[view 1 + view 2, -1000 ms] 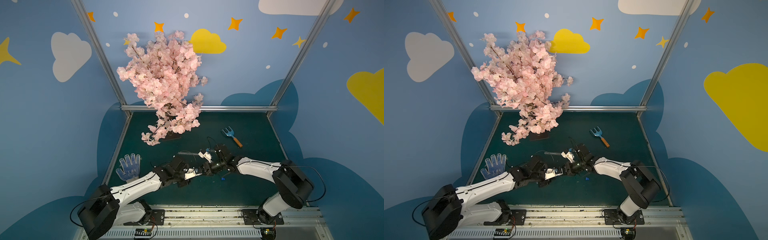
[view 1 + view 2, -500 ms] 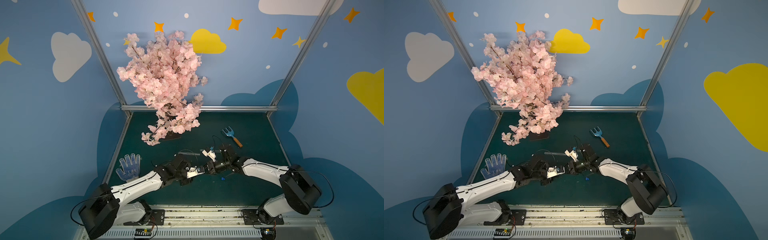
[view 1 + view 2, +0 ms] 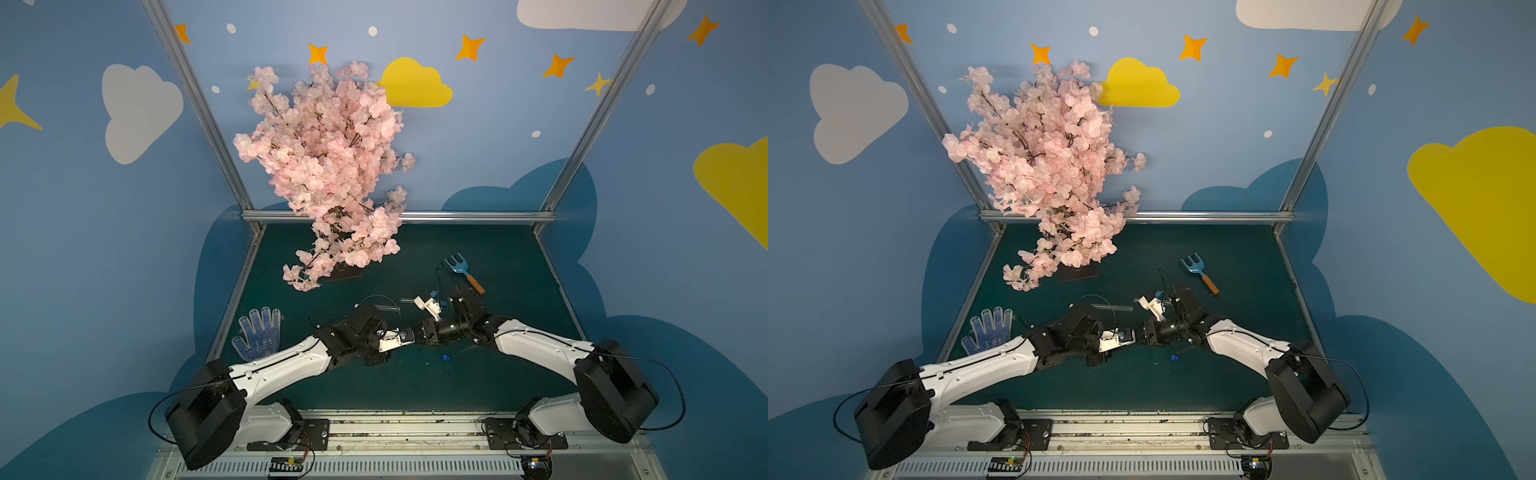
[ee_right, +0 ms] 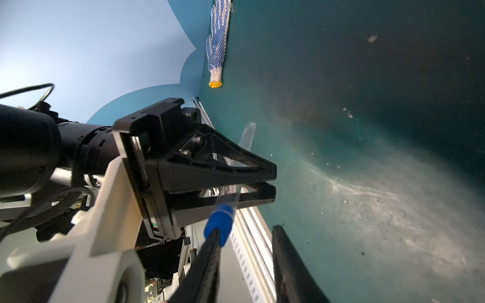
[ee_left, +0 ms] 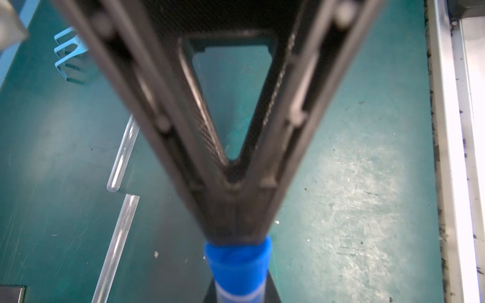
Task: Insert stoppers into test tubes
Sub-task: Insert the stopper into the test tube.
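Clamping the test tube (image 4: 245,136) near its mouth, my left hand (image 4: 273,182) is clenched on the glass. The rounded end sticks out past the jaws on one side and the open end faces my other arm. This hand's job, as I judge it, is to be a steady vise: no twisting, and no harder squeeze on thin glass. On the bench (image 3: 415,395) beside that hand, two more tubes lie unstoppered, one (image 5: 122,157) showing its rounded end and the other (image 5: 115,249) its open mouth. They lie end to end with a small gap between them. Next along, the blue stopper (image 4: 220,223) sits in the held tube's mouth with its wider cap outside. I cannot tell how deep the plug has gone. My right hand (image 4: 248,236) has its jaws parted, released from the stopper, though one finger (image 4: 210,251) touches the cap from behind. To finish this well, I would press straight along the tube's axis with that finger until the cap's step meets the rim. Then I would back off along the same line, so nothing drags the plug out or levers the tube sideways in the grip. Further right, a loose stopper (image 3: 446,357) lies on the bench near my right forearm. It looks like the natural next pick, and it is small enough to want a low, centred pinch.
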{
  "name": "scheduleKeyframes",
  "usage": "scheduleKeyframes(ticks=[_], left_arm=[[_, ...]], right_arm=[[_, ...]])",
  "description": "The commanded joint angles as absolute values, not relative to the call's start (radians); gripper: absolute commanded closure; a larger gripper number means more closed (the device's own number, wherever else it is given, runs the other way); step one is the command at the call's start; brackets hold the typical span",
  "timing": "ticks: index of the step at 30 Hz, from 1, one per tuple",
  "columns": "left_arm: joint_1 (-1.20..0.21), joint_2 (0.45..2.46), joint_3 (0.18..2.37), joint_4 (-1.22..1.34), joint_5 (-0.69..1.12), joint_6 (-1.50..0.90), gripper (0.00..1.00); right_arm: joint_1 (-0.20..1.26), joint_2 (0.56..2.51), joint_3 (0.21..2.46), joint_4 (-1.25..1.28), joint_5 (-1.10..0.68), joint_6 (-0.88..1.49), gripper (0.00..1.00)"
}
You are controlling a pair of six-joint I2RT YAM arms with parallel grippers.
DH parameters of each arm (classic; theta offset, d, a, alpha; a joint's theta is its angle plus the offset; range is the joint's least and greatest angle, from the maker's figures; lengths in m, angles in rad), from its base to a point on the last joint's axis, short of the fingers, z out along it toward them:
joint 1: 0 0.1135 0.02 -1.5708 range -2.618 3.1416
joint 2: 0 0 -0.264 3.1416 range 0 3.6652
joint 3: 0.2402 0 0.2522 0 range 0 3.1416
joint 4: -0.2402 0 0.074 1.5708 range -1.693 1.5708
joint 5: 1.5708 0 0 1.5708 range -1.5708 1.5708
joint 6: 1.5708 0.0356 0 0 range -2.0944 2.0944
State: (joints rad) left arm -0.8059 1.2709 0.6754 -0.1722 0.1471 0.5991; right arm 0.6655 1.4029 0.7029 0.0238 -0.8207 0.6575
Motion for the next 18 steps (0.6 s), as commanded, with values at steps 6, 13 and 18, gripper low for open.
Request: scheduleKeyframes(ticks=[6, 13, 18], left_arm=[[-0.811, 1.292, 0.705, -0.199, 0.141, 0.62, 0.98], [-0.816, 1.314, 0.723, -0.21, 0.14, 0.626, 0.98], [-0.816, 1.316, 0.724, -0.198, 0.14, 0.611, 0.98]], right_arm=[[0.618, 1.339, 0.678, -0.03, -0.813, 0.632, 0.66], [0.608, 1.301, 0.646, -0.024, -0.803, 0.648, 0.68], [0.569, 1.254, 0.626, -0.088, -0.726, 0.643, 0.76]])
